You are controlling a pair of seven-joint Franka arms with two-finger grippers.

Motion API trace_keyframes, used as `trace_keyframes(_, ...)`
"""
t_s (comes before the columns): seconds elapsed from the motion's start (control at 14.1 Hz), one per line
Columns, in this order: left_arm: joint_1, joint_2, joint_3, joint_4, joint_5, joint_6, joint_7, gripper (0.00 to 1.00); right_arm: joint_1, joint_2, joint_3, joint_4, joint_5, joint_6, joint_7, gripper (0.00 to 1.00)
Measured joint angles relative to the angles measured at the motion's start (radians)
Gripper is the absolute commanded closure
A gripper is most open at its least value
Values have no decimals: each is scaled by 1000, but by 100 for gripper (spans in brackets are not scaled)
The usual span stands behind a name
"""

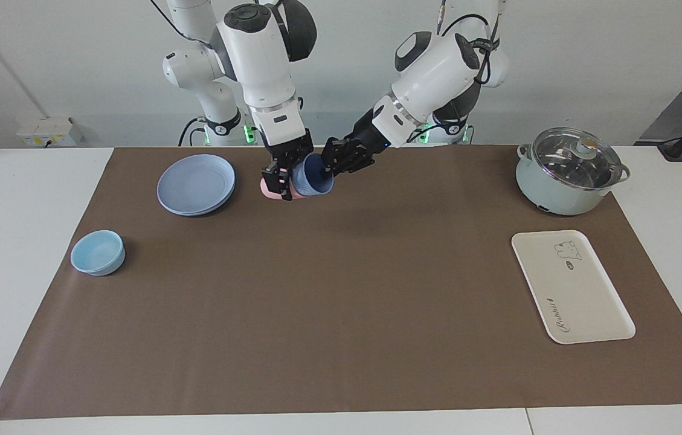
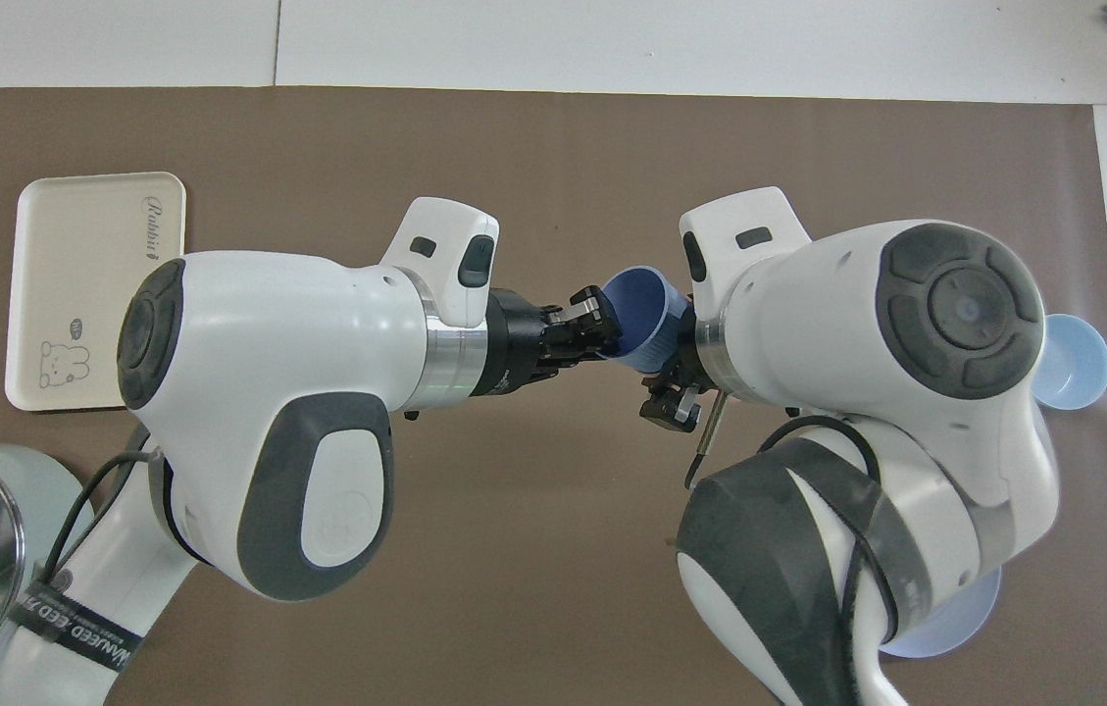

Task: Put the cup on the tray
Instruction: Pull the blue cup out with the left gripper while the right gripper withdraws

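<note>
Presently, nearest the robots, the right gripper [image 1: 283, 175] is clamped on a pink cup, which has the blue cup nested in it and is held tilted in the air over the mat [image 1: 341, 290], beside the plate [image 1: 196, 183]. At its three o'clock in the facing view, the left gripper [image 1: 327, 172] is pinched on the blue cup's rim. Farther out lies the tray [image 1: 571, 286], toward the left arm's end, with the pot [image 1: 570, 171] at its twelve o'clock.

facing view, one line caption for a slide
The right gripper holds the pink cup, the left grips the blue cup nested in it, above the mat.
</note>
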Motion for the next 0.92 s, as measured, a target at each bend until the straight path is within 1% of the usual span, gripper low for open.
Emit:
trace_keyframes(0.14,41,0,4,27,-1,-33,0,100,0,2,0,0,0,8,0,100)
trace_keyframes(0.28,120,-1,6,80,16,-104,5,100,-1,11,-1,1,0,19,0,100)
trace_keyframes(0.43,219,0,13,109,79,-143,14,100,-1,12,-2,2,0,19,0,100)
trace_keyframes(0.71,381,1,21,114,212,-182,89,100,-5,12,-5,4,0,23,0,100)
trace_keyframes(0.85,462,3,22,111,295,-193,134,100,-28,12,-6,3,0,63,-5,100)
trace_keyframes(0.92,504,3,23,104,361,-197,162,100,-48,13,-7,2,2,81,-18,100)
